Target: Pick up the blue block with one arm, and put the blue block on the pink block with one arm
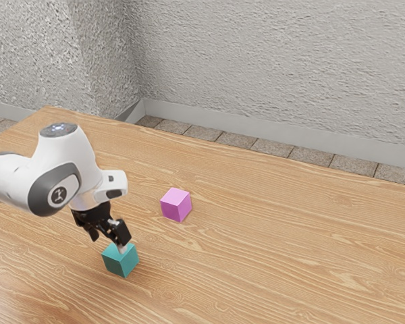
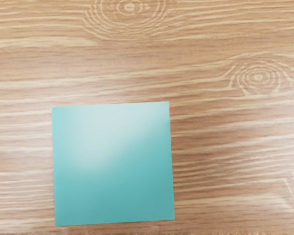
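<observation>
The blue block (image 1: 120, 260), teal in shade, sits on the wooden table toward the front on the exterior view's left. My gripper (image 1: 111, 241) hovers just above it, pointing down, with its black fingers (image 1: 123, 235) apart and nothing between them. From the wrist view the blue block (image 2: 112, 164) lies directly under my hand, its square top face showing whole. The pink block (image 1: 175, 204) rests on the table a short way behind and toward the exterior view's right of the blue one, apart from it.
The wooden table (image 1: 277, 243) stretches wide toward the exterior view's right. A rough grey wall (image 1: 270, 61) and a tiled floor strip lie beyond the table's far edge.
</observation>
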Controlling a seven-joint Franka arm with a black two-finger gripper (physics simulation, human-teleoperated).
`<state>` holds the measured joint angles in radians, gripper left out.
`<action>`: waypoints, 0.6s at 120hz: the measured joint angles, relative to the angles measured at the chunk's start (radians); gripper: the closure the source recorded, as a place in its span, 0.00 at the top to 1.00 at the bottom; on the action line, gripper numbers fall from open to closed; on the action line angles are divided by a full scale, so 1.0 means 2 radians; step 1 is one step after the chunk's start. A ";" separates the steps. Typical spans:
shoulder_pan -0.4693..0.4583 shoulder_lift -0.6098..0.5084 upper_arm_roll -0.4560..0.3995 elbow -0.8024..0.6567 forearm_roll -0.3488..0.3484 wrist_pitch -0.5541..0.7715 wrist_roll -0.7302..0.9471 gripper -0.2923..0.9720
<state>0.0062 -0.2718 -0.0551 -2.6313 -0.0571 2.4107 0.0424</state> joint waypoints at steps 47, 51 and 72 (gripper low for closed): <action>0.001 0.050 -0.009 0.023 0.004 0.009 0.017 0.77; 0.002 0.051 -0.008 0.024 0.005 0.010 0.021 0.77; 0.001 0.052 -0.003 0.024 0.007 0.012 0.037 0.77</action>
<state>0.0088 -0.1680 -0.0614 -2.5833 -0.0421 2.4346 0.1166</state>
